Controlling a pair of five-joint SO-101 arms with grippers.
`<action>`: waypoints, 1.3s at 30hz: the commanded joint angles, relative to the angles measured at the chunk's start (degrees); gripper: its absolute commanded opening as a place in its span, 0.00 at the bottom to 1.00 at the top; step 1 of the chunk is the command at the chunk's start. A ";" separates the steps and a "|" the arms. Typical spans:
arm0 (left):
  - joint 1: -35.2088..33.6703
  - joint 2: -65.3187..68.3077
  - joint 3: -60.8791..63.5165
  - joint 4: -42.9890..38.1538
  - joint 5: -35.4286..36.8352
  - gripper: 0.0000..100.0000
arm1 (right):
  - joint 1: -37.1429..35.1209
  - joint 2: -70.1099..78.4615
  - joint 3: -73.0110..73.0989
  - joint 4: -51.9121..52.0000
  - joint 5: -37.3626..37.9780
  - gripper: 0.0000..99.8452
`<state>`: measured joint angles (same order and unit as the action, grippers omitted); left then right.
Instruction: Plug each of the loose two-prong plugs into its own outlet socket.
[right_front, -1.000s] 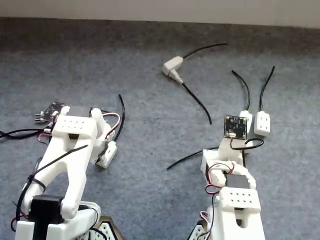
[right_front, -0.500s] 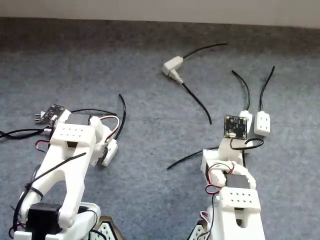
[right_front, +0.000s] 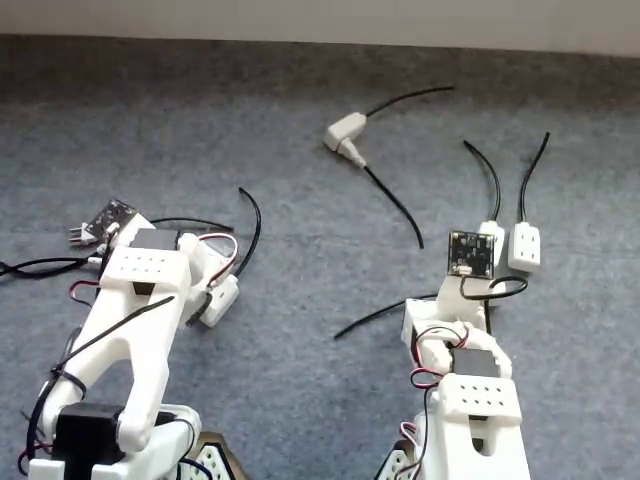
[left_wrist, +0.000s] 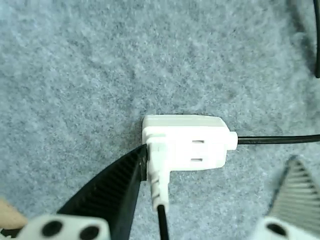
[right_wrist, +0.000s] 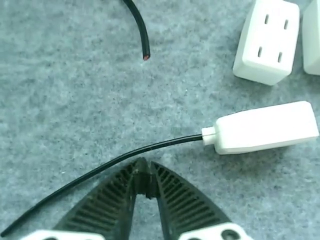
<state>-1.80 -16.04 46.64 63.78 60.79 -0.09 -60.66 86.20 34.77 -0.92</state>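
**High view:** The left arm (right_front: 140, 300) is positioned at the near left of the grey carpet (right_front: 300, 260), and the right arm (right_front: 470, 400) at the near right. An outlet socket (right_front: 524, 247) and a second socket (right_front: 490, 235) are laid side by side just beyond the right arm.

**Left wrist view:** A white socket (left_wrist: 190, 142) with an angled plug (left_wrist: 156, 175) at its end is bracketed by the left gripper (left_wrist: 218, 160). The jaws are spread wide, and the black finger (left_wrist: 117, 192) is set against the plug end.

**Right wrist view:** The right gripper (right_wrist: 146, 175) is closed tip to tip on nothing. A black cable (right_wrist: 125, 155) and its white block (right_wrist: 265, 127) are laid just past the tips, near a slotted socket (right_wrist: 267, 40).
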 joint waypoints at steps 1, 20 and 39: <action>1.27 -0.40 -4.53 -1.41 -1.93 0.55 | 0.22 -1.10 -0.13 -1.27 -0.62 0.01; 0.40 0.13 -36.88 26.81 -34.02 0.55 | 0.22 -1.10 -0.13 -1.36 -0.62 0.01; -0.66 20.62 -40.57 26.90 -84.04 0.55 | 0.22 -1.10 -0.13 -1.36 -0.62 0.01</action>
<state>-2.15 -1.80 9.98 90.15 -22.02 -0.09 -60.66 86.20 34.51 -0.92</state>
